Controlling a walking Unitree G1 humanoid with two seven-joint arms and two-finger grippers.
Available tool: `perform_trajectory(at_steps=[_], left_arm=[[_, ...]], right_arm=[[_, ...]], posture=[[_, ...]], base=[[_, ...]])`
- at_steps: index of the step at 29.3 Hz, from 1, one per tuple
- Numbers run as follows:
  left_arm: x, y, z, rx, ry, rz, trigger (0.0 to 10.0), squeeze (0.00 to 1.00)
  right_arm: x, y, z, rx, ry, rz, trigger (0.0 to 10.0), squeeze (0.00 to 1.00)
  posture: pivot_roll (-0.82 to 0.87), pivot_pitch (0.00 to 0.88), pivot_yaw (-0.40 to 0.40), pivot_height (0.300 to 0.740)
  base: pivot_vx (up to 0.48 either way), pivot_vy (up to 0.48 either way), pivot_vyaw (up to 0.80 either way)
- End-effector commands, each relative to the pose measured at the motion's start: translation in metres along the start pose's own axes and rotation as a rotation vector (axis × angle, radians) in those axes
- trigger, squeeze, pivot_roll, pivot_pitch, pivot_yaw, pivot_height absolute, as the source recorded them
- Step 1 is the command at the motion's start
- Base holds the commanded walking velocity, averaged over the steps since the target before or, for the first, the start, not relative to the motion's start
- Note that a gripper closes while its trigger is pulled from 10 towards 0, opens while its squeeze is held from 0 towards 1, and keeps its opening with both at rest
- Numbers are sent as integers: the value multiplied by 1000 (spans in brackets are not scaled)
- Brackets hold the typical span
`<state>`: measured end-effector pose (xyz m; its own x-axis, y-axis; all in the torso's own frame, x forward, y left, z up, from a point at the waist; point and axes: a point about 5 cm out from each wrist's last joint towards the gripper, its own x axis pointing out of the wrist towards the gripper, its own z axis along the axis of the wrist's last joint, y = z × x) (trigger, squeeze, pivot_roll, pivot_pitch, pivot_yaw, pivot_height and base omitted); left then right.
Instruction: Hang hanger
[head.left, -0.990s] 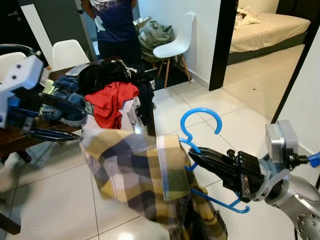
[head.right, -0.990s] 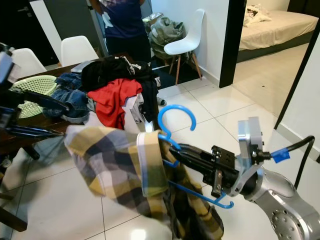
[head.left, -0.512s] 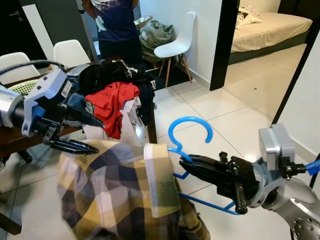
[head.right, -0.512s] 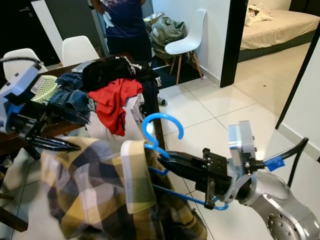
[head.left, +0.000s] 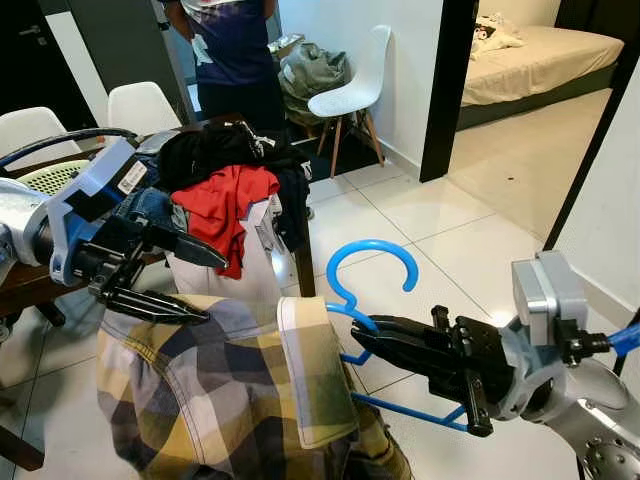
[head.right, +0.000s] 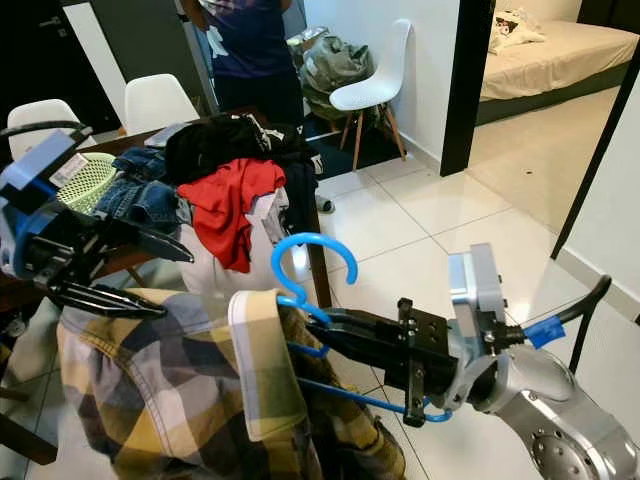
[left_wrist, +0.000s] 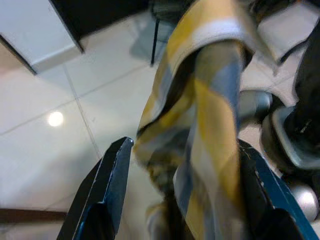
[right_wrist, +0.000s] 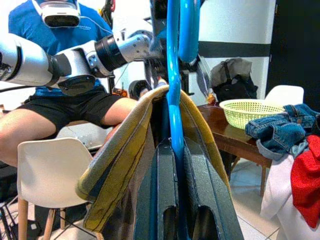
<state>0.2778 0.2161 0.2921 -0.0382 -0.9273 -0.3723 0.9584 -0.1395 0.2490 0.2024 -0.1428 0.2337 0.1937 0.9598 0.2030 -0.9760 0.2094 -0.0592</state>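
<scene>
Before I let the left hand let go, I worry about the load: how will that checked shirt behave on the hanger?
Probably floppy: the checked shirt sags in folds around the blue hanger. It may slide, being bunched to one side of the right hand. It looks light; the thin hanger isn't bending.

Clothes pile (head.left: 225, 175) on table (head.left: 25, 285) (white chair (head.left: 350, 75) behind).

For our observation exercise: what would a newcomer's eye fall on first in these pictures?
A yellow plaid shirt on a blue hanger fills the foreground; the right gripper clamps the hanger below its hook. The left gripper, open, is at the shirt's far shoulder, before a table heaped with clothes.
</scene>
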Motion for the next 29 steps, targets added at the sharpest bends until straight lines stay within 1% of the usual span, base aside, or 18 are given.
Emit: perform_trajectory(at_steps=[1, 3, 4, 5, 6, 7, 8, 11, 12, 13, 14, 19, 20, 26, 27, 29], left_arm=[[5, 0, -14, -28, 49, -17, 10000, 0], [11, 0, -18, -36, 55, -31, 10000, 0], [11, 0, -18, -36, 55, -31, 10000, 0], [14, 0, -19, -38, 50, -37, 10000, 0], [21, 1, -20, -40, 31, -47, 10000, 0], [21, 1, -20, -40, 31, -47, 10000, 0], [25, 1, -20, -41, 18, -53, 10000, 0], [25, 1, -20, -41, 18, -53, 10000, 0], [32, 3, -20, -38, 0, -60, 10000, 0], [32, 3, -20, -38, 0, -60, 10000, 0], [38, 5, -18, -42, -29, -69, 10000, 0], [38, 5, -18, -42, -29, -69, 10000, 0], [42, 6, -17, -43, -47, -79, 0, 0], [42, 6, -17, -47, -51, -94, 0, 0], [41, 2, -20, -58, -38, -116, 0, 0], [42, 1, -22, -64, -32, -121, 0, 0]], right_arm=[[8, 8, 9, -39, -27, 62, 10000, 0], [9, 9, 10, -44, -29, 66, 10000, 0], [9, 9, 10, -44, -29, 66, 10000, 0], [10, 9, 11, -45, -30, 67, 10000, 0], [10, 9, 11, -46, -31, 70, 10000, 0], [10, 9, 11, -46, -31, 70, 10000, 0], [10, 9, 11, -48, -32, 72, 10000, 0], [10, 9, 11, -48, -32, 72, 10000, 0], [11, 9, 12, -49, -32, 75, 10000, 0], [11, 9, 12, -49, -32, 75, 10000, 0], [12, 9, 12, -50, -33, 78, 10000, 0], [12, 9, 12, -50, -33, 78, 10000, 0], [13, 9, 12, -52, -35, 81, 10000, 0], [13, 8, 13, -55, -38, 82, 10000, 0], [14, 8, 14, -56, -40, 83, 10000, 0], [14, 8, 14, -57, -39, 83, 10000, 0]], posture=[[-26, 0, 131, 740], [-27, 0, 128, 740], [-27, 0, 128, 740], [-27, 0, 128, 740], [-25, 0, 125, 740], [-25, 0, 125, 740], [-23, 0, 122, 740], [-23, 0, 122, 740], [-23, 0, 122, 740], [-23, 0, 122, 740], [-31, 0, 124, 740], [-31, 0, 124, 740], [-32, 0, 124, 740], [-31, 0, 123, 740], [-30, 0, 121, 740], [-33, 0, 121, 740]], base=[[0, 0, 0], [0, 0, 0], [0, 0, 0], [0, 0, 0], [0, 0, 0], [0, 0, 0], [0, 0, 0], [0, 0, 0], [0, 0, 0], [0, 0, 0], [0, 0, 0], [0, 0, 0], [0, 0, 0], [0, 0, 0], [0, 0, 0], [0, 0, 0]])
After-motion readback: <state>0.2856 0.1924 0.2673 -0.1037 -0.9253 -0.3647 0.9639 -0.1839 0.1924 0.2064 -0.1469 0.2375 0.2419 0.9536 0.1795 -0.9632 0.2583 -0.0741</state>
